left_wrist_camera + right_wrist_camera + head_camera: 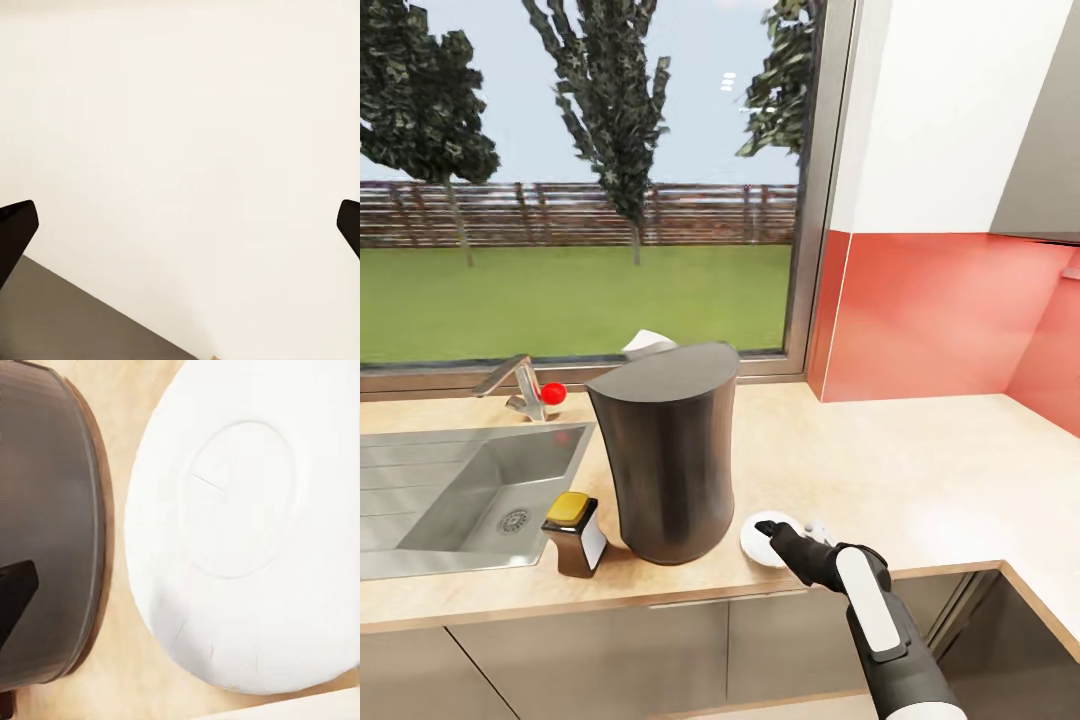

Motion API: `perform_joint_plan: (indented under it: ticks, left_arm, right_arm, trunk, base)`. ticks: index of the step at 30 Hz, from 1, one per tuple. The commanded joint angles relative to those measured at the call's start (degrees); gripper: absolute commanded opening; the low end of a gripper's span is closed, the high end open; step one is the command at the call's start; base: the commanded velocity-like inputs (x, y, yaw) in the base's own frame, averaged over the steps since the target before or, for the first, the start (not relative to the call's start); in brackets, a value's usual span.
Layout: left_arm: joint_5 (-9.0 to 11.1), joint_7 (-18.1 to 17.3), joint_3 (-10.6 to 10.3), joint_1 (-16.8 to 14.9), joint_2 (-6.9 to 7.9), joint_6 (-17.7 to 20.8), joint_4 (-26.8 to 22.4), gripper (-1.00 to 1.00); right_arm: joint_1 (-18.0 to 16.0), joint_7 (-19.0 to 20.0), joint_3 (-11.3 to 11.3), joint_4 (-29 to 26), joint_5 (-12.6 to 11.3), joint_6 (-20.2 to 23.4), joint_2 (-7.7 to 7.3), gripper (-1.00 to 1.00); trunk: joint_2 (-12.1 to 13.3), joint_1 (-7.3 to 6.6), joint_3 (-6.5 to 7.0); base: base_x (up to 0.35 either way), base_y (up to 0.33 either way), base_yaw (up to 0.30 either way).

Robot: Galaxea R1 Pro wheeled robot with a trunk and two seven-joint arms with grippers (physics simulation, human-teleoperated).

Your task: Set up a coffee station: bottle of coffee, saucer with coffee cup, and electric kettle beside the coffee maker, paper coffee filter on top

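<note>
saucer beside coffee maker

Coffee maker: dark grey, matte. Bottle of coffee: dark brown-black, yellow-gold lid, white label. Saucer: plain white. Paper coffee filter: white. Kitchen countertop: pale beige, faint grain. Backsplash: red. Tap knob: red. Sink: steel grey.

The white saucer lies flat on the beige countertop, just beside the tall grey coffee maker.
</note>
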Motion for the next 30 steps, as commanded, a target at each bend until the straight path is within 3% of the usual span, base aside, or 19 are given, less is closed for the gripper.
perform_joint_plan:
  ticks: [1,8,23,30]
  left_arm:
    - [0.56,0.13,-0.07,-0.01,0.0,0.25,-0.16,1.0]
    - [0.62,0.58,0.02,-0.01,0.0,0.31,-0.22,1.0]
    - [1.13,0.74,0.12,-0.01,0.0,0.16,-0.4,1.0]
    - [0.82,0.68,0.0,-0.01,0.0,0.12,-0.32,1.0]
  right_arm:
    - [-0.05,-0.51,-0.13,-0.08,-0.62,0.19,0.05,1.0]
    - [-0.06,-0.5,-0.08,-0.09,-0.67,0.19,0.05,1.0]
    - [-0.07,-0.49,0.19,0.24,-0.42,0.19,0.23,1.0]
    - [-0.07,-0.08,0.64,9.27,-0.6,0.1,0.71,1.0]
  trunk:
    - [-0.13,0.04,-0.13]
    - [-0.13,0.04,-0.13]
    - [-0.13,0.04,-0.13]
    - [-0.13,0.04,-0.13]
  base:
    - [0.0,0.0,0.0]
    - [-0.087,-0.056,0.0]
    - [-0.325,0.005,0.0]
    - [-0.306,0.141,0.0]
